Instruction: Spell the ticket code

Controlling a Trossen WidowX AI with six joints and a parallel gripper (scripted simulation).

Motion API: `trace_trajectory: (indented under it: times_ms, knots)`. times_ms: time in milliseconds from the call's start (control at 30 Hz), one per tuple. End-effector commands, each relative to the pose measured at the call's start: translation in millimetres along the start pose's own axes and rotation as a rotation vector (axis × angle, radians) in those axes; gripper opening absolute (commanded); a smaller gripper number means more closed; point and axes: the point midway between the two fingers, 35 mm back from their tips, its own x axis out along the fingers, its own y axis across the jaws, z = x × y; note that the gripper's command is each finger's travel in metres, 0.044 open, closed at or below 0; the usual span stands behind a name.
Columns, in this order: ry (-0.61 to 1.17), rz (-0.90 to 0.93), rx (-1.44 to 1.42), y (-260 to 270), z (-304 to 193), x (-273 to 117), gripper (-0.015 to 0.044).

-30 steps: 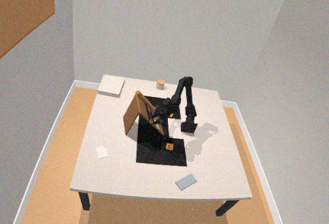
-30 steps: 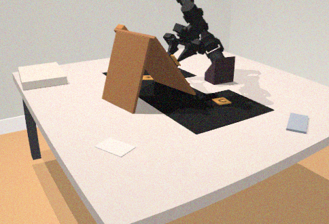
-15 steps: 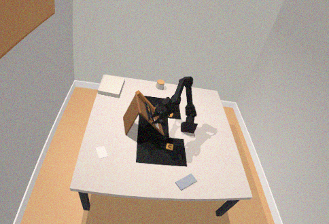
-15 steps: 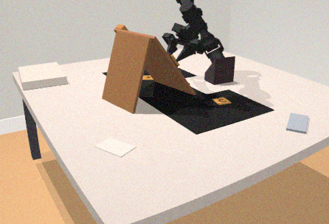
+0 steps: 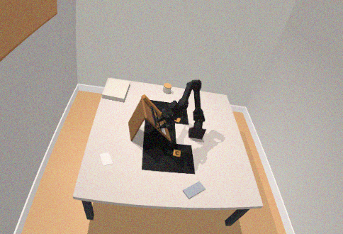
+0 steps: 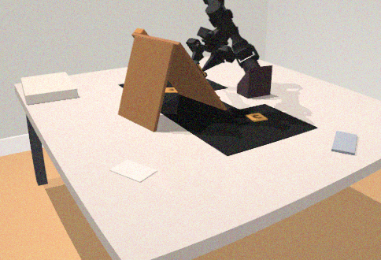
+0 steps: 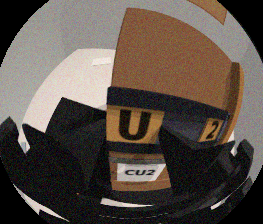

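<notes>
The sloped brown board (image 5: 136, 127) (image 6: 146, 80) (image 7: 166, 55) carries a dark-edged letter rail (image 7: 166, 100). The ticket (image 7: 139, 172) below the rail reads CU2. A tile marked 2 (image 7: 212, 130) sits at the rail's right end. My gripper (image 7: 134, 126) is shut on the orange U tile (image 7: 135, 117), which lies between the rail's edges at its left end, with a gap between it and the 2. The C tile (image 5: 176, 152) (image 6: 257, 117) lies flat on the black mat (image 5: 156, 162) (image 6: 228, 143). The fingers hide parts of the rail.
Another orange tile (image 5: 177, 120) (image 6: 171, 90) lies on the far side, its letter unreadable. A white box (image 5: 117, 89) (image 6: 49, 86) and an orange-topped cup (image 5: 167, 88) stand at the back. A blue slab (image 5: 194, 190) (image 6: 345, 143) and white card (image 5: 105, 159) (image 6: 134, 171) lie near the front.
</notes>
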Motion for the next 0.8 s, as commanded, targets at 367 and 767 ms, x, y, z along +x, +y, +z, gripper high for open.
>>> trace_trajectory:
  times_ms: [367, 767]
  knots:
    - [-0.005, 0.004, 0.003, -11, 3, -2, 0.0000]
    - [-0.005, 0.004, 0.002, -19, 2, -2, 0.0000]
